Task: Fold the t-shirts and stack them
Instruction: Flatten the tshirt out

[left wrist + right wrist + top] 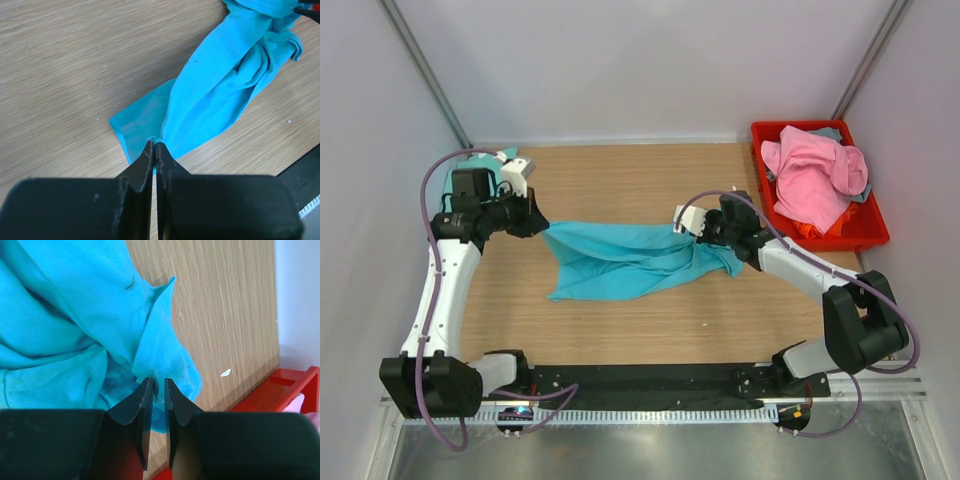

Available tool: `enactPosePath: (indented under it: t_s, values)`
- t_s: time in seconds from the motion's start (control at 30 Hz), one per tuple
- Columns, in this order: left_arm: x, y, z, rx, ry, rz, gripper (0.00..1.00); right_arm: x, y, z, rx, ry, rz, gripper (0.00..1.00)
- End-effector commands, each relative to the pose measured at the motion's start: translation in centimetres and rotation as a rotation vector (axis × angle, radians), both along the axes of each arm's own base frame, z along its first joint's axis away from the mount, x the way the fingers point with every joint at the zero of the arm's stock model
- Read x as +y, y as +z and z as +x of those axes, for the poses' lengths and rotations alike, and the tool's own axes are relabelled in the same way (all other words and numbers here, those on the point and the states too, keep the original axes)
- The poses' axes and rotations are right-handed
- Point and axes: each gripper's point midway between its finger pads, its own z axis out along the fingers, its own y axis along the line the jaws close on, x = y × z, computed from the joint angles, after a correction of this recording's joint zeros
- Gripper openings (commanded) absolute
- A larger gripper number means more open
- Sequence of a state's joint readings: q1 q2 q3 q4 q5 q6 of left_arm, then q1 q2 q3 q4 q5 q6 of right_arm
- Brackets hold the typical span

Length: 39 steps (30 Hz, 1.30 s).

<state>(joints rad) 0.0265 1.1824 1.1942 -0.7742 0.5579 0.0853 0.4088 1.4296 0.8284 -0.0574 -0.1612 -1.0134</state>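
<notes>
Left tool (154, 145) clamped on turquoise t-shirt (620, 262) edge. Right tool (158, 382) nearly closed, at the opposite end; middle lies on the surface (620, 180).

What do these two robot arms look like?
The left arm and right arm are white links with chunky black joints. A lilac cable loops along each. The left gripper and right gripper are black, with two flat tapering fingers; a small white box sits by each wrist.

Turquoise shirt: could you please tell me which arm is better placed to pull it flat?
Left, probably. The left gripper is shut on a corner of the shirt, free to pull outward; the right gripper sits in bunched cloth, grip unclear.
</notes>
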Motion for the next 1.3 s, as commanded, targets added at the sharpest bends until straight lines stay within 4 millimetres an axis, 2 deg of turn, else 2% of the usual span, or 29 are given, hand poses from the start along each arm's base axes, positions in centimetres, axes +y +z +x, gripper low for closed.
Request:
enactPosePath:
  t_s: [0.0, 0.1, 0.27, 0.5, 0.6, 0.73, 0.8, 0.93, 1.07, 1.23, 1.27]
  values:
    - [-0.1, 1.3, 0.3, -0.056, -0.009, -0.021, 0.0, 0.8, 2.3, 1.1, -0.04, -0.003, 0.039, 0.23]
    - [-0.1, 1.1, 0.3, -0.052, -0.007, -0.025, 0.0, 1.0, 2.0, 0.5, 0.002, 0.011, 0.032, 0.28]
    - [0.0, 1.3, 0.4, -0.054, -0.002, -0.032, 0.0, 0.9, 0.6, -0.6, 0.099, 0.033, -0.006, 0.28]
    - [0.2, 1.3, 0.4, -0.053, 0.005, -0.036, 0.0, 1.3, -0.4, -0.4, 0.164, 0.042, -0.015, 0.24]
    - [0.3, 1.4, 0.3, -0.057, 0.01, -0.038, 0.0, 1.4, -0.3, -0.1, 0.166, 0.042, -0.016, 0.19]
    - [0.5, 1.2, 0.3, -0.057, 0.014, -0.039, 0.0, 1.5, -0.1, 0.0, 0.162, 0.043, -0.014, 0.02]
    - [0.5, 1.2, 0.3, -0.055, 0.014, -0.043, 0.0, 1.6, 0.4, 0.2, 0.152, 0.038, 0.0, 0.01]
    - [0.6, 1.3, 0.5, -0.052, 0.019, -0.045, 0.0, 1.2, 3.6, 1.4, 0.04, -0.028, 0.052, 0.01]
    - [0.9, 1.6, 0.9, -0.064, 0.031, -0.028, 0.0, 0.5, 10.4, 2.6, -0.113, -0.15, 0.202, 0.02]
    - [1.4, 2.0, 1.3, -0.077, 0.051, -0.019, 0.0, -0.9, 16.3, 3.1, -0.184, -0.32, 0.37, 0.01]
    - [1.5, 2.2, 1.4, -0.081, 0.053, -0.019, 0.0, -1.3, 16.9, 3.1, -0.186, -0.34, 0.385, 0.01]
